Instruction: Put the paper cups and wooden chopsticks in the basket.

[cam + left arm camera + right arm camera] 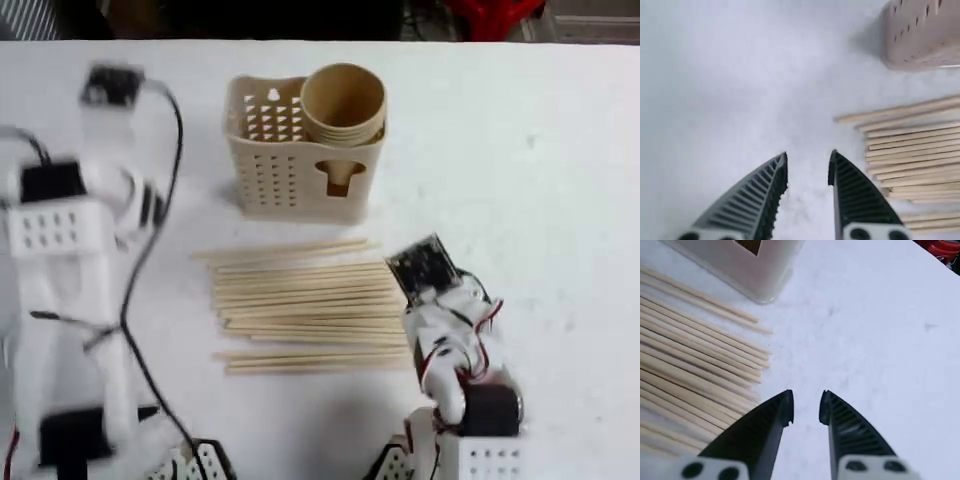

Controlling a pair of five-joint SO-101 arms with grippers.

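The right tool (806, 400) hangs low over bare tabletop (880, 330) with its jaws a little apart and nothing between them, just beside the near ends of the wooden chopsticks (695, 365). The left tool (807, 161) is likewise parted and empty, over bare tabletop near the opposite ends of the same sticks. The chopsticks lie flat in a loose, roughly parallel row in front of the basket (262, 180), none of them inside it. The paper cups (343, 100) already sit nested together in one side of the basket, so the sticks look like the remaining work. The step in hand appears to be a first grab at the stick ends. To do it well, the right tool should probably open wider, slide over the outermost ends and come down until its tips graze the tabletop, since thin round sticks roll away from a high or glancing pinch. Closing across a small bunch rather than the whole row should hold better. Tilting the sticks upright should let them drop into the free side beside the cups.
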